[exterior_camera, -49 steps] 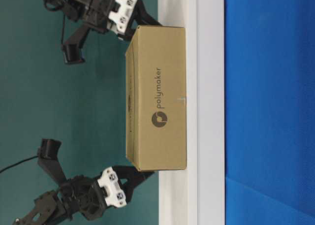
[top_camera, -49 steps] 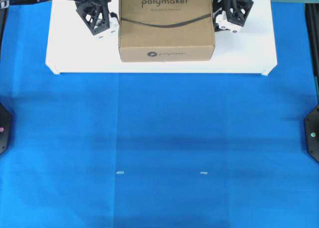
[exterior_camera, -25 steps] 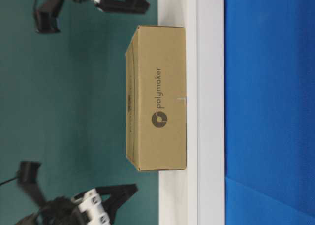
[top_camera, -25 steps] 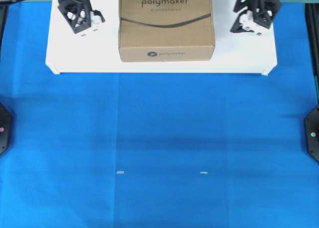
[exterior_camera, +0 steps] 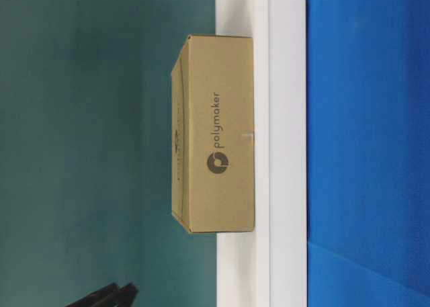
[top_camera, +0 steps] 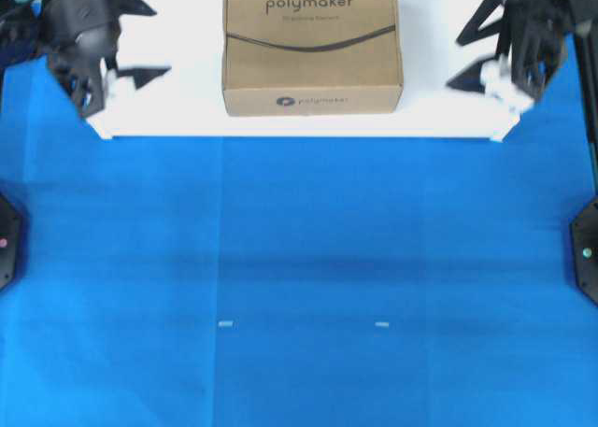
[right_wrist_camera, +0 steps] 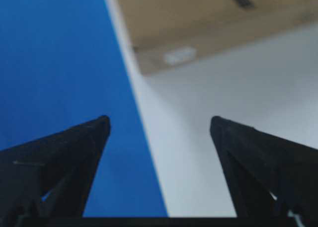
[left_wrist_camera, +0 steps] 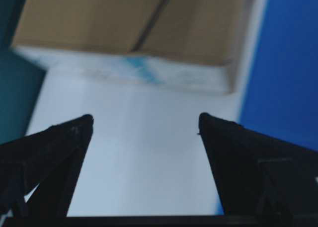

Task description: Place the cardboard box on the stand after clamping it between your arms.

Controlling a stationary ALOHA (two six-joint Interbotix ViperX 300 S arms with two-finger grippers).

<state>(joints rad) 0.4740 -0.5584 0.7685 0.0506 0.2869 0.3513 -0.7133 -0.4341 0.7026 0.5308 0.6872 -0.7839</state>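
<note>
The brown cardboard box (top_camera: 313, 44) with its "polymaker" logo rests flat on the white stand (top_camera: 187, 109), around the stand's middle. No gripper touches it. My left gripper (top_camera: 161, 42) hangs open over the stand's left end, well apart from the box. At the stand's right end, my right gripper (top_camera: 455, 63) is also open and holds nothing. The left wrist view has the open left gripper (left_wrist_camera: 145, 118) over bare stand (left_wrist_camera: 144, 152), with the box (left_wrist_camera: 134, 23) beyond. In the right wrist view, the open right gripper (right_wrist_camera: 157, 120) straddles the stand's edge (right_wrist_camera: 213, 137).
A blue cloth (top_camera: 299, 277) covers the table in front of the stand. Two small white marks (top_camera: 225, 323) lie on it. Black arm bases (top_camera: 584, 254) sit at the left and right edges. The table-level view shows the box (exterior_camera: 218, 136) on the stand (exterior_camera: 275, 146).
Both grippers have drawn outward from the box's sides to the stand's ends and slightly forward. The box has stayed in place on the stand.
</note>
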